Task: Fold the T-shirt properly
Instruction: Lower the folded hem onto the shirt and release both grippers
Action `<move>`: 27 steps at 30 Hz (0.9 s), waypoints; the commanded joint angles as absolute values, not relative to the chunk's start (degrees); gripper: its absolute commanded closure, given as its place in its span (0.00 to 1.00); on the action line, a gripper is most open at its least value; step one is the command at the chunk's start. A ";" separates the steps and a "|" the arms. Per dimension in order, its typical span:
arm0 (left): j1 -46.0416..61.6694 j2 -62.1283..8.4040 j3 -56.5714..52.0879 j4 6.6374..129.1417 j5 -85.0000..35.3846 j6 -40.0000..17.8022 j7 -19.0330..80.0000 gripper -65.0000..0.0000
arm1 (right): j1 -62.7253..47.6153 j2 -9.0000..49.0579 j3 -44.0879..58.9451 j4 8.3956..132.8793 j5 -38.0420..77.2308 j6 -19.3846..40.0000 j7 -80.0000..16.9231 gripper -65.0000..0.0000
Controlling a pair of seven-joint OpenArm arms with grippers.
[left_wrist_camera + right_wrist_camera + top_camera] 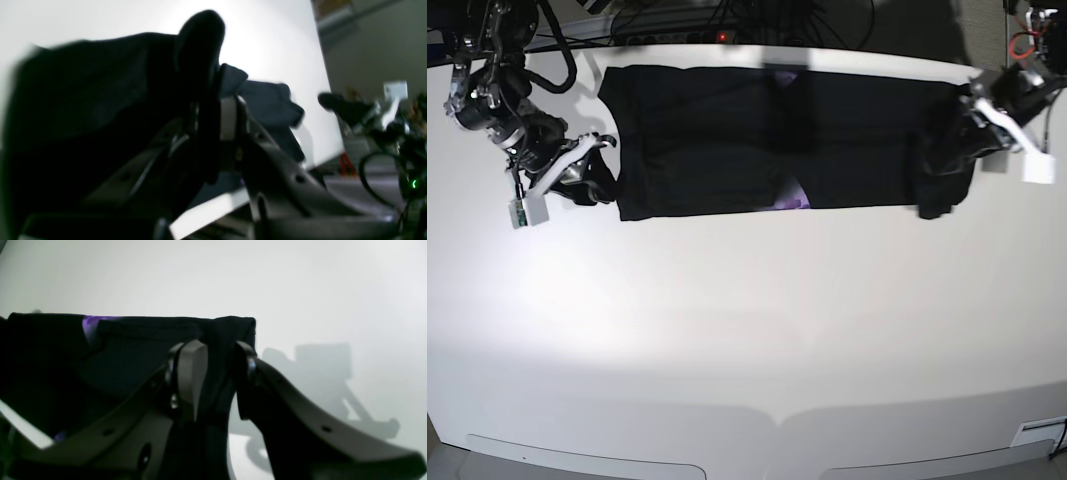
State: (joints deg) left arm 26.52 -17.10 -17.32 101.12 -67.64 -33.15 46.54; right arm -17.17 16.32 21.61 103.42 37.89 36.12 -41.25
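Note:
The black T-shirt (727, 140) lies as a long band across the far part of the white table (747, 330), with a bit of purple print (793, 196) showing at its near edge. My right gripper (605, 186) is part open at the band's left end. In the right wrist view its fingers (190, 363) stand apart over the black T-shirt (133, 350), and a purple patch (89, 323) shows nearby. My left gripper (949, 145) is shut on the bunched right end. Up close, the left gripper (216, 110) has T-shirt cloth (83, 93) draped over one finger.
Cables and a power strip (717, 30) run along the table's back edge. A white camera mount is fixed on the left arm and another on the right arm. The other arm (363, 113) shows blurred in the left wrist view.

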 commanded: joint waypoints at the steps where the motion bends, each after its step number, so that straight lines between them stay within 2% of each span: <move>1: 26.48 -17.02 -15.53 102.10 -67.13 -33.54 44.75 1.00 | -16.82 16.99 21.89 104.12 39.00 36.69 -39.94 0.71; 5: 24.84 -14.31 -8.47 102.10 -56.36 -26.96 38.57 1.00 | -16.82 16.99 21.89 104.12 39.00 36.69 -39.94 0.71; 7: 23.53 -12.93 -6.35 102.08 -52.66 -24.73 38.50 1.00 | -16.82 17.02 21.89 104.12 39.03 36.69 -39.94 0.71; 14: 20.58 -12.08 2.20 102.08 -45.74 -20.08 37.43 1.00 | -16.82 16.99 21.89 104.12 38.98 36.69 -39.94 0.71; 19: 19.29 -12.05 5.96 102.08 -44.45 -19.81 35.05 1.00 | -16.82 16.99 21.89 104.12 39.03 36.69 -39.92 0.71; 20: 18.92 -11.99 6.48 102.08 -44.60 -19.81 34.57 0.94 | -16.82 16.99 21.89 104.12 39.03 36.69 -39.92 0.71; 23: 17.76 -11.11 7.40 102.10 -48.56 -20.23 34.85 0.65 | -16.82 16.99 21.89 104.12 39.00 36.69 -39.92 0.71; 24: 17.39 -11.11 7.66 102.10 -51.03 -21.67 34.92 0.60 | -16.82 16.99 21.89 104.12 39.00 36.69 -39.94 0.71; 27: 16.29 -11.16 7.64 102.10 -58.76 -31.64 37.98 0.58 | -16.82 16.99 21.89 104.12 39.00 36.69 -39.92 0.71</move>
State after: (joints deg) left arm 16.62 -10.96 7.77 101.01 -58.13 -31.51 38.98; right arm -17.17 16.32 21.61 103.42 37.91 36.12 -41.23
